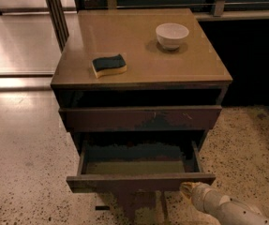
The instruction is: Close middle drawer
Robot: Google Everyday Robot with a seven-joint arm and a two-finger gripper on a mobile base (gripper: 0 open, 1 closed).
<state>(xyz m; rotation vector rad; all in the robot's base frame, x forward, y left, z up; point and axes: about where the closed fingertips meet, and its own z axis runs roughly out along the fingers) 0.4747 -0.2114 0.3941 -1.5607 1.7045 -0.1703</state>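
1. Your desk top (138, 60) looks smooth and tan, with a soft sheen.
2. Toward its left edge, the sponge (108, 65) shows a rough dark scouring face over yellow foam.
3. Near the back right corner, the bowl (172, 34) is white and glossy.
4. The middle drawer (138, 182) is matt dark-brown wood with a duller olive-brown bottom.
5. The upper front (138, 118) carries pale scuffs.
6. Below the front right corner, the gripper (188, 189) has a pale, smooth shell.
7. The floor (26, 158) is polished speckled stone.
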